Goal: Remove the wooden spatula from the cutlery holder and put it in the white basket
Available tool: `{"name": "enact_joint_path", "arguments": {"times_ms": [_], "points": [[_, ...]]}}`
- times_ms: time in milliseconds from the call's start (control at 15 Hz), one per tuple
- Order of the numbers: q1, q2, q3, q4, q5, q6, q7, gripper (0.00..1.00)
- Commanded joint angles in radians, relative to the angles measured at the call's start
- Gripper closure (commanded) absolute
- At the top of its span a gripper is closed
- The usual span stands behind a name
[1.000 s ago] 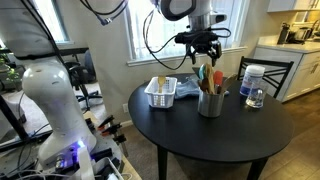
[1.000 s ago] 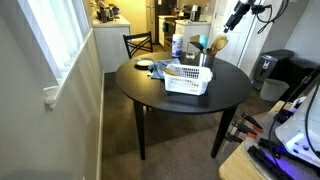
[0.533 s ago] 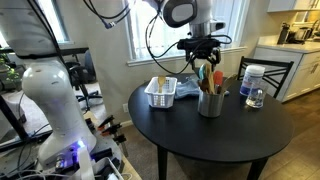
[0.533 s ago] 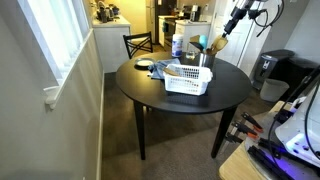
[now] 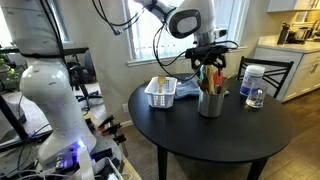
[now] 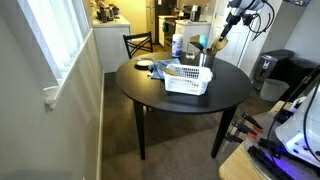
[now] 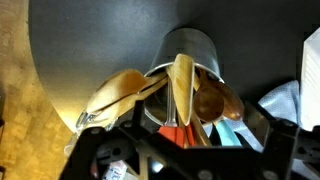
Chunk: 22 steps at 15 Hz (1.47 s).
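The grey cutlery holder (image 5: 210,104) stands on the round black table, right of the white basket (image 5: 160,92); both also show in an exterior view, the holder (image 6: 204,62) behind the basket (image 6: 188,78). In the wrist view the holder (image 7: 190,50) holds the pale wooden spatula (image 7: 182,85), darker brown spoons (image 7: 215,100) and red and light blue utensils. My gripper (image 5: 211,64) hangs just above the utensil tops, open. In the wrist view its fingers (image 7: 185,145) stand either side of the utensil ends, holding nothing.
A white tub with a blue label (image 5: 253,79) and a small clear glass (image 5: 254,98) stand right of the holder. A dark chair (image 5: 275,70) is behind the table. A blue cloth (image 5: 189,88) lies by the basket.
My gripper has moved sideways and down, from higher above the holder to right over the utensil tops. Nothing on the table has moved.
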Motion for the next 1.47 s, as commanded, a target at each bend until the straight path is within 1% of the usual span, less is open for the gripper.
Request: {"name": "enact_joint_path", "arguments": {"times_ms": [0, 67, 267, 400, 667, 867, 933, 1000, 1200, 1400], "points": [[-0.043, 0.036, 0.043, 0.02, 0.018, 0.04, -0.069, 0.27], [-0.048, 0.043, 0.048, 0.023, 0.011, 0.043, -0.063, 0.33], [-0.058, 0.058, 0.059, 0.032, -0.007, 0.042, -0.046, 0.55], [-0.058, 0.065, 0.054, 0.04, -0.05, 0.047, -0.007, 0.66], [-0.065, 0.065, 0.043, 0.059, -0.13, 0.059, 0.049, 0.93], [-0.064, 0.058, 0.039, 0.072, -0.188, 0.046, 0.102, 0.97], [-0.064, 0.057, 0.041, 0.073, -0.192, 0.041, 0.109, 0.98], [-0.064, 0.057, 0.043, 0.072, -0.198, 0.041, 0.119, 0.95], [-0.062, 0.053, 0.045, 0.075, -0.219, 0.037, 0.14, 0.95], [-0.055, 0.017, 0.056, 0.087, -0.221, 0.011, 0.146, 0.95]]}}
